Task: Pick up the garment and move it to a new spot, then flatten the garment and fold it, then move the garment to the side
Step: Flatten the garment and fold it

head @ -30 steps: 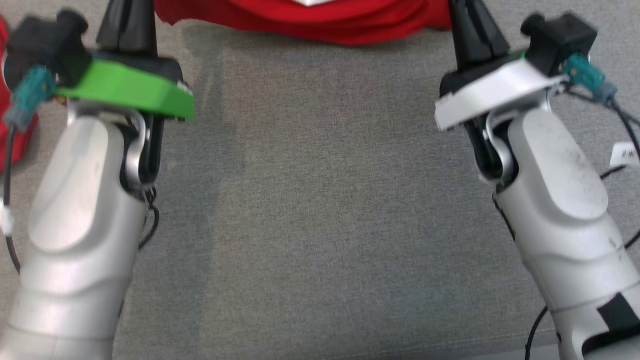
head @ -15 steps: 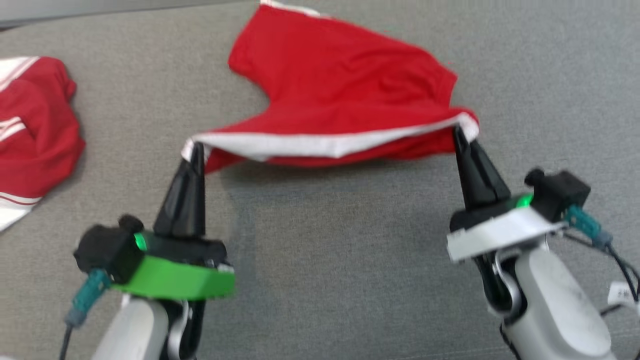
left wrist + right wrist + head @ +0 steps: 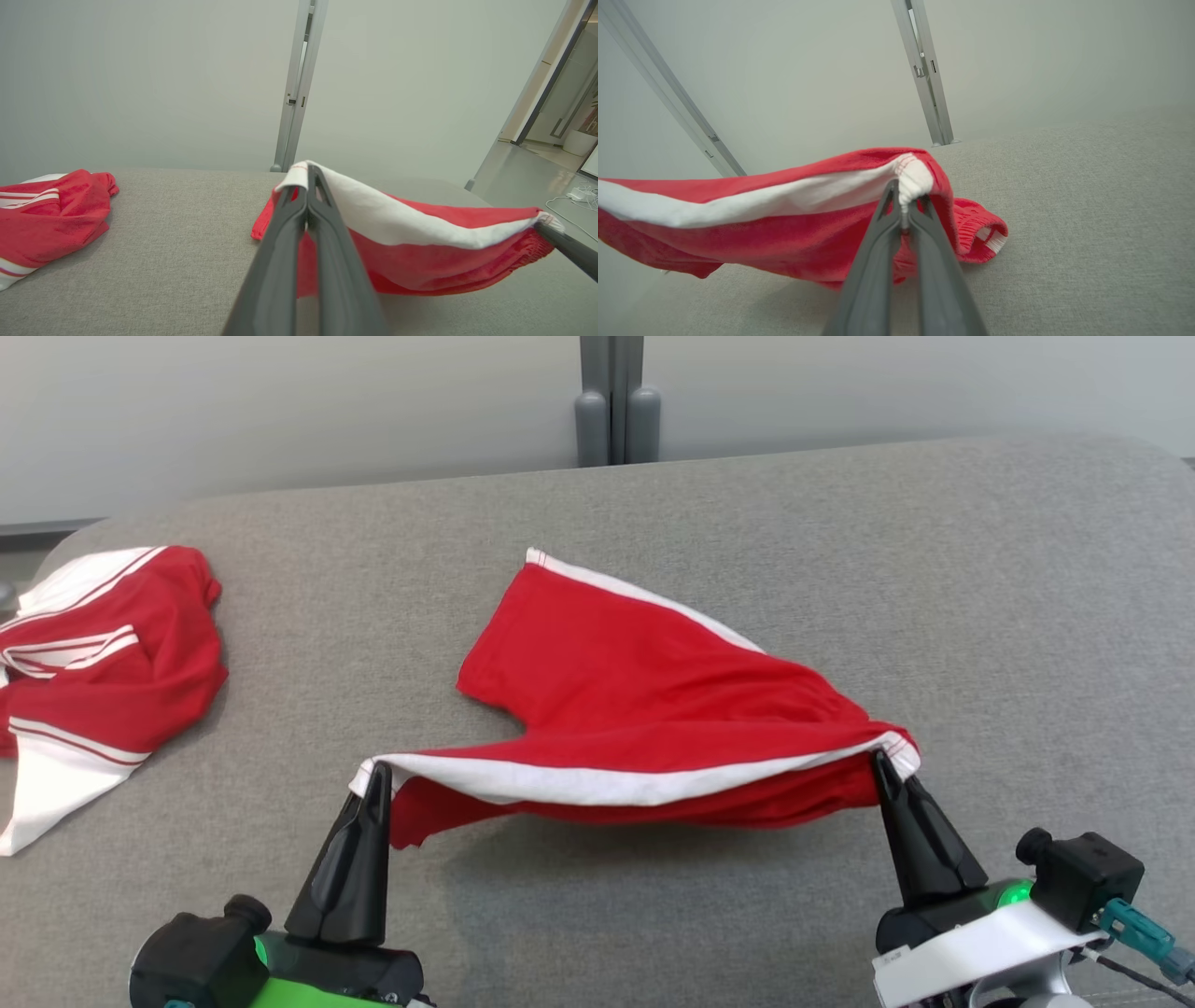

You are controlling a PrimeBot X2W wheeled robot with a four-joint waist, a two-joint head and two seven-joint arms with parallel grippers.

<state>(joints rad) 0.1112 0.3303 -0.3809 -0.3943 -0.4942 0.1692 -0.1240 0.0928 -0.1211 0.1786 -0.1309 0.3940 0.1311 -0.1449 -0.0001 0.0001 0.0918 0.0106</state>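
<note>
L gripper (image 3: 376,773) & R gripper (image 3: 878,761) both clamped tight on white band (image 3: 579,784) of red shorts (image 3: 644,691), stretched betw. them; far end lies on grey table (image 3: 934,569).

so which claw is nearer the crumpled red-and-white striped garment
Left. The left claw is right of the crumpled red-and-white striped garment; the right claw is farther across, beyond the red shorts.

"What sort of place was it?"

"An office or a lab room, by its look. Plain pale partition walls (image 3: 280,420), joined by a metal post (image 3: 611,401), stood behind a wide grey cloth-covered surface (image 3: 840,569)."

"Anything more?"

"A dark-framed doorway (image 3: 550,84) opened onto a glossy floor (image 3: 509,172), where a white charger (image 3: 575,196) lay near a white planter (image 3: 578,142)."
</note>
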